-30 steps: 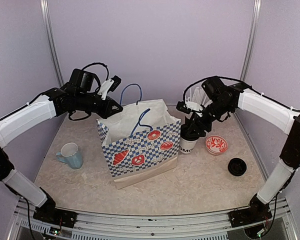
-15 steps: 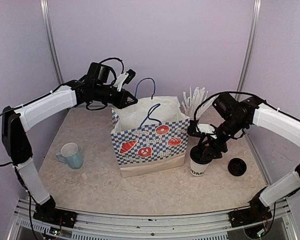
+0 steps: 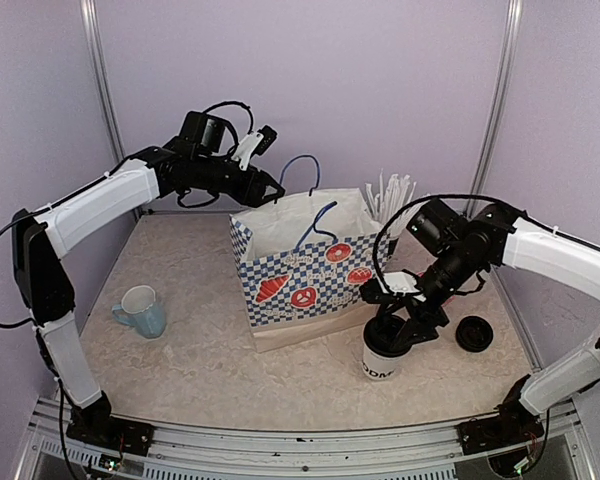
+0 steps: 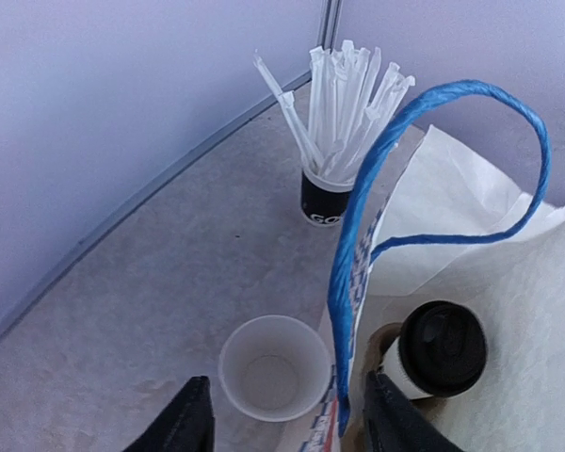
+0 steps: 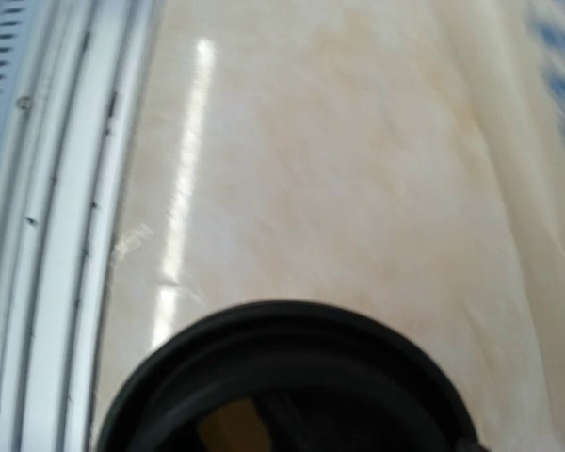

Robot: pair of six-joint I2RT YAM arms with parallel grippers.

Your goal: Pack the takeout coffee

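Between parted, empty left jaws [image 4: 292, 419]: blue bag handle [image 4: 353, 235], loose; right jaws [image 3: 393, 334] clamp takeout coffee cup [image 3: 378, 363], presumably for bagging.

Light-blue mug [image 3: 142, 310] stands upright, well apart from the straw cup [image 4: 322, 200].

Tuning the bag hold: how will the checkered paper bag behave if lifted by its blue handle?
Probably floppy: the bag is thin paper, its white lining creased, and the blue handle is twisted paper, so it likely sags. A lidded cup sits inside near one wall, so a lift may tilt the bag.
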